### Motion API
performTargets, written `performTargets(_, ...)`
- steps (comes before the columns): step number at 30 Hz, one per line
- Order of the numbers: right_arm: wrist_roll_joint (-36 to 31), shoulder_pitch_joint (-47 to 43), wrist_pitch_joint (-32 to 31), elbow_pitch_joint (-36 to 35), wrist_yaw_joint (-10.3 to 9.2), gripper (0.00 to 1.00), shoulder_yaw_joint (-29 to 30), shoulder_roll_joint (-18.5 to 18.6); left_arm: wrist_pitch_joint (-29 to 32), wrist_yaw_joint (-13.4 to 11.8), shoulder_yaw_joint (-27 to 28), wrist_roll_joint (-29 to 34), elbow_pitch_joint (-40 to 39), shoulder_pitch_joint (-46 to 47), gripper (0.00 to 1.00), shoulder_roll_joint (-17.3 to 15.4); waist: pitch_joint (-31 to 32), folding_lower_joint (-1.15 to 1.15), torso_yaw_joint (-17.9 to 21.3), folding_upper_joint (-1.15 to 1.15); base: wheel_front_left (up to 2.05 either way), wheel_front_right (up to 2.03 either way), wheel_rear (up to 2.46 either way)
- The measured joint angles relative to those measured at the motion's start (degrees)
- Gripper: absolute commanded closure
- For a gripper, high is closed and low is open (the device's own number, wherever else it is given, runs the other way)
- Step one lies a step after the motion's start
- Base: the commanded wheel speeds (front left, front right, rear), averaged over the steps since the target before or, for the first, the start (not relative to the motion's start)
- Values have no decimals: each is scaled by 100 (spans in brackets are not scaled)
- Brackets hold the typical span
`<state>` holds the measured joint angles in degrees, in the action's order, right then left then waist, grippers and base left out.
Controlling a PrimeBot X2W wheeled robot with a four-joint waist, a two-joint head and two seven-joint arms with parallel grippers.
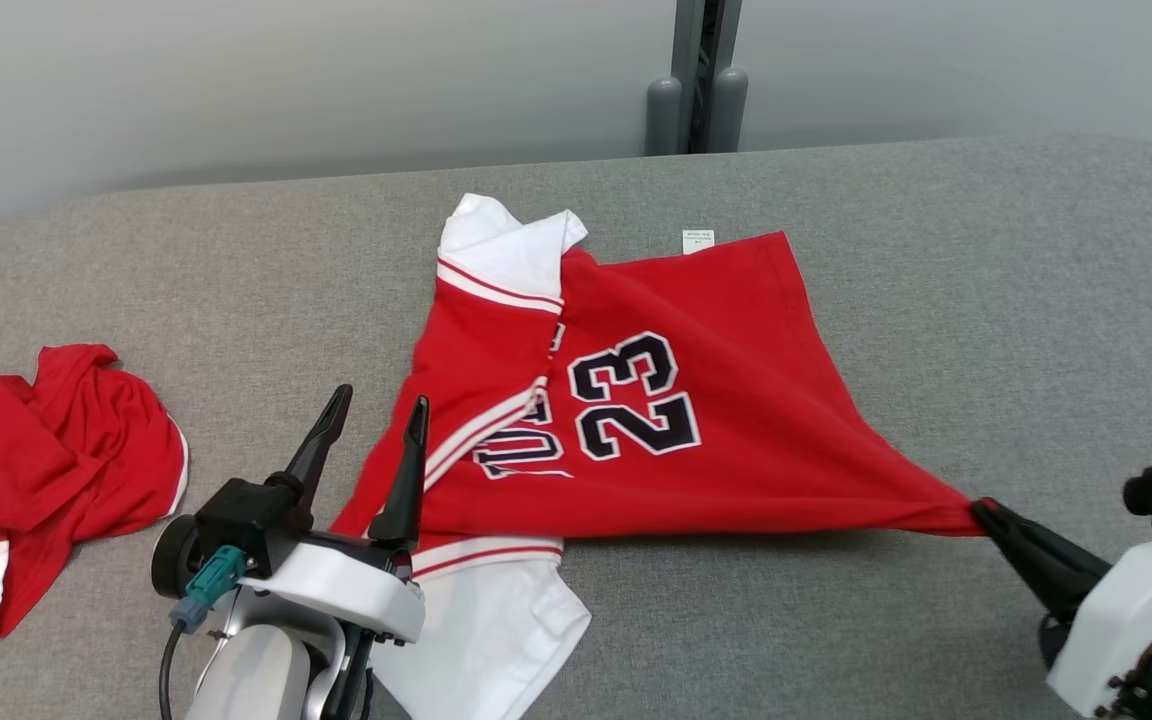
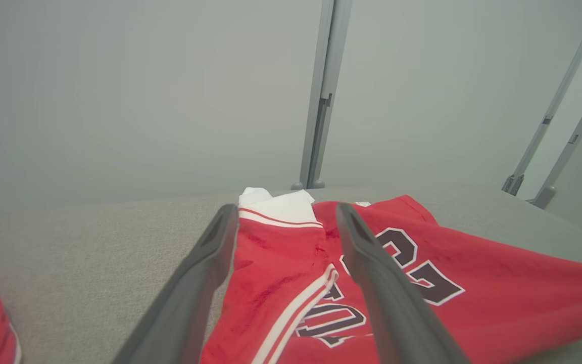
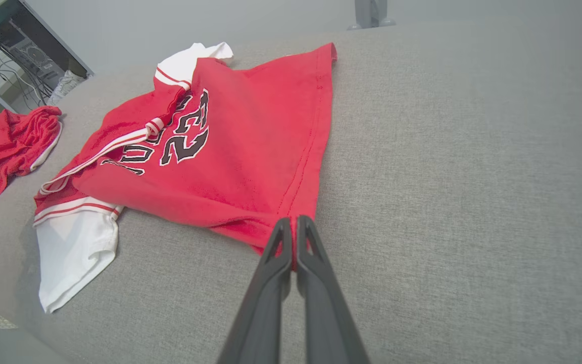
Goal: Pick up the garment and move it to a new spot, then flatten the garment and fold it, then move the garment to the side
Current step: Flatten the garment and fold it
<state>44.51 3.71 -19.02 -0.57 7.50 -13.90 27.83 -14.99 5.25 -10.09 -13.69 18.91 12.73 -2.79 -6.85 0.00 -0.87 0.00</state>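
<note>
Red jersey reads "23"; right fingers clamped on corner; left fingers apart.

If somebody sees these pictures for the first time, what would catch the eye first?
The red jersey with a black 23 lies spread in the middle of the grey table, one corner pulled to a point by the shut right tool at the near right. The open left tool is at its near left edge, and a crumpled red cloth sits far left.
</note>
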Motion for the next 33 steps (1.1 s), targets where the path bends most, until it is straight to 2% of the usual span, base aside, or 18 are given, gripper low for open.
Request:
performTargets(6,-1050,-124,112,232,1,100,470,-43,0,0,-53,-9,0,-27,0,1,-22,0,-50,0,0,0,0)
performTargets(7,-1127,-122,203,289,1,78,555,-174,0,0,-62,-9,8,-27,0,0,-26,0,-65,0,0,0,0)
performTargets(8,-1127,-122,203,289,1,0,555,-174,0,0,-62,-9,8,-27,0,0,-26,0,-65,0,0,0,0)
performTargets(10,-1141,-129,189,380,0,0,591,-401,0,5,-86,-9,34,-26,0,1,-26,0,-106,0,0,0,0)
performTargets(14,-1237,-33,346,291,0,0,690,-625,0,18,-82,1,65,-24,0,-1,-13,0,-175,0,0,0,0)
performTargets(19,-1359,349,1252,-68,0,0,714,-1002,0,23,-82,10,90,-22,0,-1,39,0,-219,0,0,0,0)
performTargets(24,-1707,402,2028,35,0,0,476,-1368,0,12,-147,33,51,-20,0,0,13,0,-186,0,0,0,0)
performTargets(33,-1971,578,2638,401,0,0,231,-1691,0,-24,-366,205,119,211,0,-1,-200,0,37,0,0,0,0)
